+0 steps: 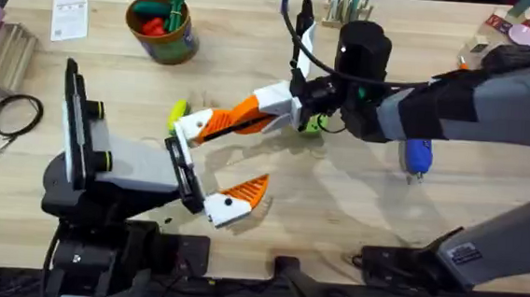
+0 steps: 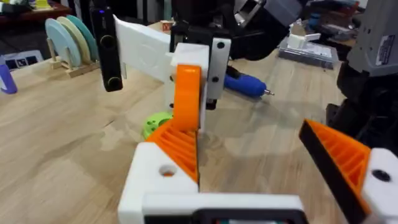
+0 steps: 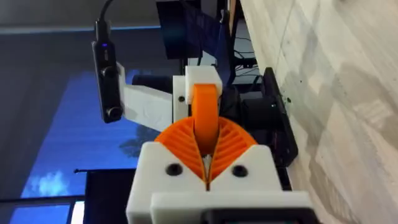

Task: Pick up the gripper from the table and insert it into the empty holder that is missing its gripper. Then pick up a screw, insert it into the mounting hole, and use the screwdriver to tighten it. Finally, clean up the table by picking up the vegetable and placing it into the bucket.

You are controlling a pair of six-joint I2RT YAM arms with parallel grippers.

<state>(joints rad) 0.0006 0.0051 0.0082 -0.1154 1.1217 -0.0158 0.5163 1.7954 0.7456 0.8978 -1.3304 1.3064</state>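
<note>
Nearest me, my left gripper [image 1: 217, 159] is wide open, with nothing between its two fingers. Its upper finger is the holder [image 1: 190, 125], near the middle of the frame. My right gripper [image 3: 207, 168] is closed on the gripper [image 3: 205, 106], the little orange tip, and presses it against that holder. I cannot tell if it is all the way in.

I think the tip is light, hard and a bit slippery, so I would pinch its flat sides.

On the table [image 1: 353, 220] I count one blue screwdriver [image 1: 417, 157] at the right and one green vegetable [image 1: 315, 124] just beside my left gripper. One bucket [image 1: 166, 25] stands at the upper left. I cannot make out any screws.
</note>
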